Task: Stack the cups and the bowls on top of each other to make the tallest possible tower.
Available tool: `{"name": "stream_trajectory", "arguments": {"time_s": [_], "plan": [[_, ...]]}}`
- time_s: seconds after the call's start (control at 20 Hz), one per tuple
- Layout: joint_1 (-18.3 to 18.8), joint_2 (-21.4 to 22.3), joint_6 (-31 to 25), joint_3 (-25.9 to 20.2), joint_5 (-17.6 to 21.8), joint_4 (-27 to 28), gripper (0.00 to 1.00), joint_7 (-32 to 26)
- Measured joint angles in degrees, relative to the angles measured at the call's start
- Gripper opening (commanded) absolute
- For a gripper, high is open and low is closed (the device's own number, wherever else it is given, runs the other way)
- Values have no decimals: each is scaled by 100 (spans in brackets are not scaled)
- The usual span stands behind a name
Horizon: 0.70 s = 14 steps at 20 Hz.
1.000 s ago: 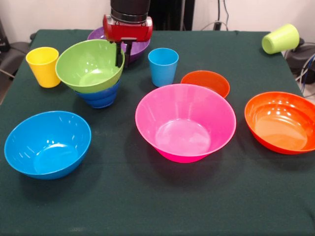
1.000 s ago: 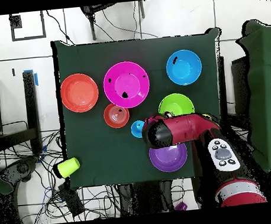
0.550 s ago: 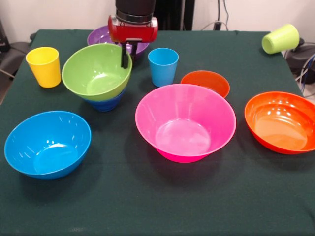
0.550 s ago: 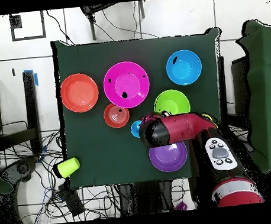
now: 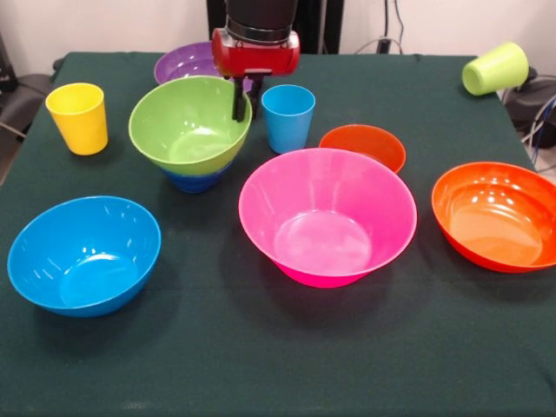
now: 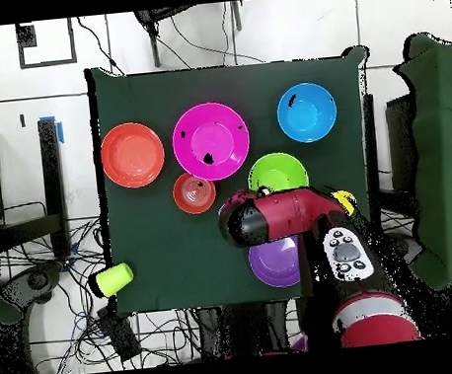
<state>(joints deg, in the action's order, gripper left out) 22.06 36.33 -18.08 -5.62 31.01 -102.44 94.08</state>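
Observation:
My gripper (image 5: 241, 108) is shut on the far right rim of the lime green bowl (image 5: 187, 126), one finger inside it. That bowl rests nested in the small dark blue bowl (image 5: 193, 180), a two-bowl tower. The light blue cup (image 5: 288, 117) stands just right of the gripper, and the yellow cup (image 5: 78, 117) is at the left. The lime green cup (image 5: 495, 68) lies on its side at the far right corner. In the overhead view my arm (image 6: 273, 218) covers the gripper beside the green bowl (image 6: 276, 173).
Loose bowls surround the stack: pink (image 5: 327, 213), orange-red (image 5: 497, 213), small orange (image 5: 363, 146), light blue (image 5: 84, 252) and purple (image 5: 184, 62) behind the gripper. Overhead they show as pink (image 6: 211, 140), orange-red (image 6: 133, 154) and light blue (image 6: 307, 112).
In the front view my gripper has moved right, taking the green bowl with it. The dark blue bowl beneath shifted right too, and the green bowl now sits more level.

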Motion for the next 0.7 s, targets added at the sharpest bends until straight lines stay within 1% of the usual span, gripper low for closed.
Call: {"name": "stream_trajectory", "arguments": {"time_s": [0.5, 0.55, 0.7], "plan": [[-298, -155, 221, 406, -1, 94, 0, 0], [-369, -217, 289, 475, -1, 126, 100, 1], [-363, -242, 314, 475, -2, 127, 100, 1]]}}
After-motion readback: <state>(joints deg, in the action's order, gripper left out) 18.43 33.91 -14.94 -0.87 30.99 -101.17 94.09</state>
